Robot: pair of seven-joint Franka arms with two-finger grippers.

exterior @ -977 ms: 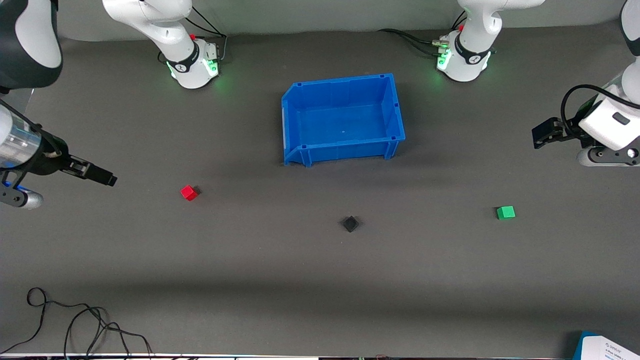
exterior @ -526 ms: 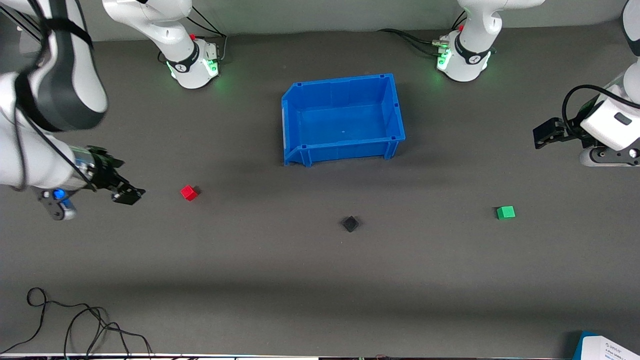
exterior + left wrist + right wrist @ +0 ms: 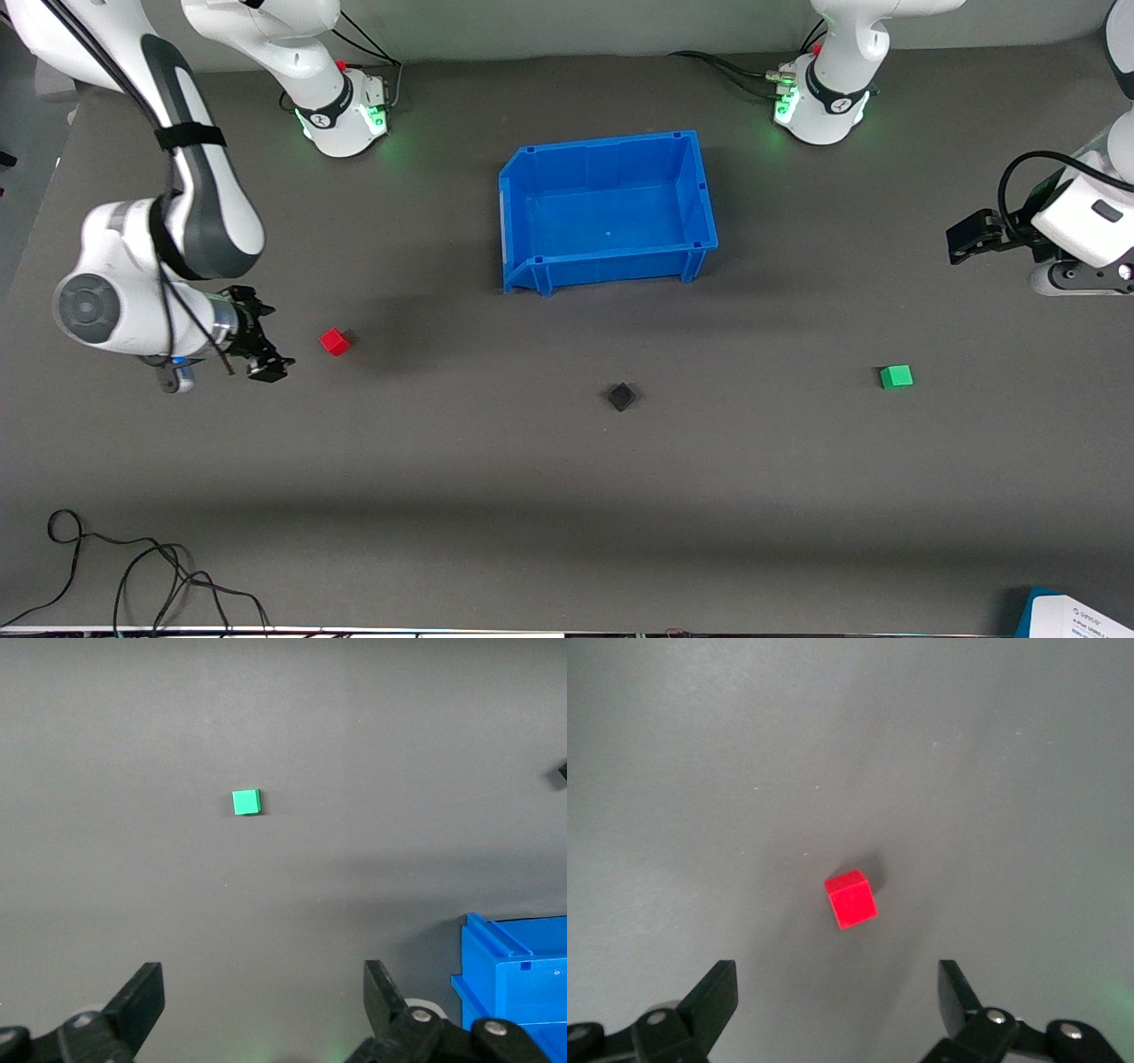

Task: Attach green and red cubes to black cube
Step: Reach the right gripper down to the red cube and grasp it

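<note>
Three cubes apart on table: red cube (image 3: 335, 341), black cube (image 3: 621, 396), green cube (image 3: 896, 377). Right gripper (image 3: 263, 359) spread wide beside red; left gripper (image 3: 966, 237) spread wide, apparently waiting at table end.

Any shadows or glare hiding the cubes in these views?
Front view: broad soft shadow bands cross the table; red cube, black cube and green cube all stay distinct. Right wrist view: red cube throws a short soft shadow. Left wrist view: green cube evenly lit, no glare.
</note>
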